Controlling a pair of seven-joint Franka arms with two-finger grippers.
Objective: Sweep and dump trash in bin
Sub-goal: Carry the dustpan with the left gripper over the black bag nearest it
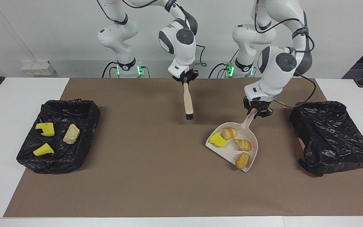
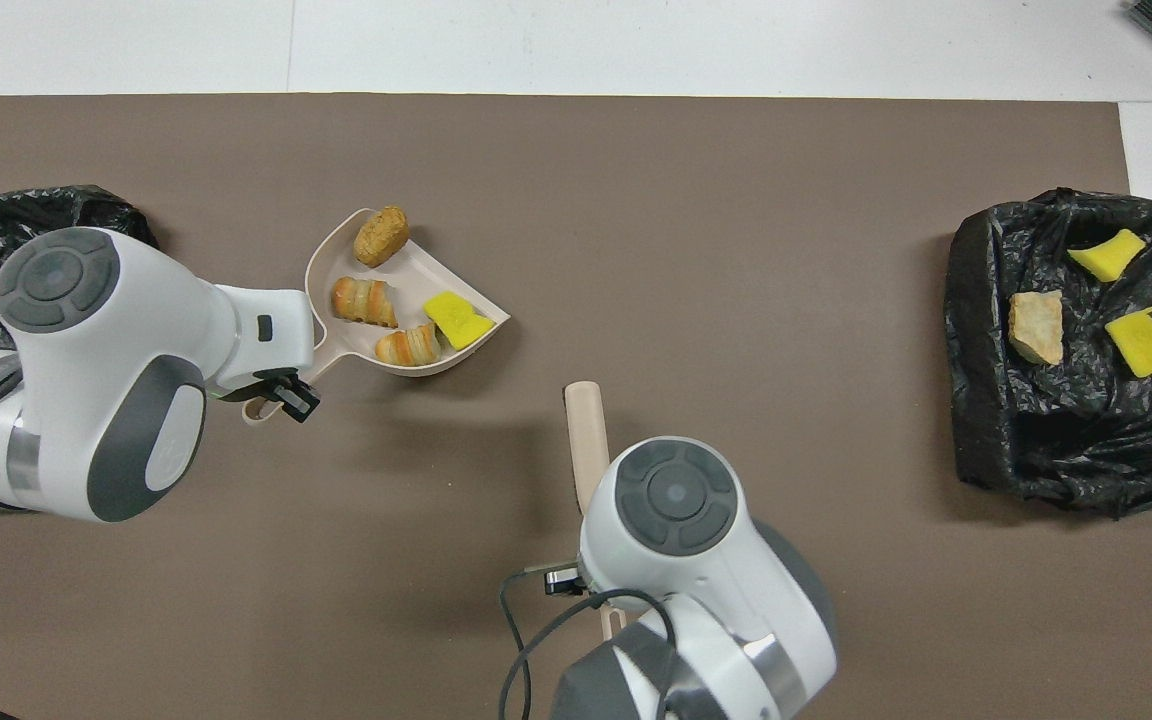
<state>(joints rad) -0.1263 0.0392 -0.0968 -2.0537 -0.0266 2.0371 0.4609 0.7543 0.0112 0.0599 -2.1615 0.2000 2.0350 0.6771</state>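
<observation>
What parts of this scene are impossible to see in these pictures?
- Overhead view: the left arm covers much of the black bin, which the edge also cuts off.
- Overhead view: the right arm hides the brush bristles.
- Facing view: crumpled bag hides that bin's inside.

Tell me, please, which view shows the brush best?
The facing view: the brush's head shows there, hanging bristles down from the right gripper, above the mat. In the overhead view only the front of the head and the handle's tip show; the right arm hides the rest.
</observation>
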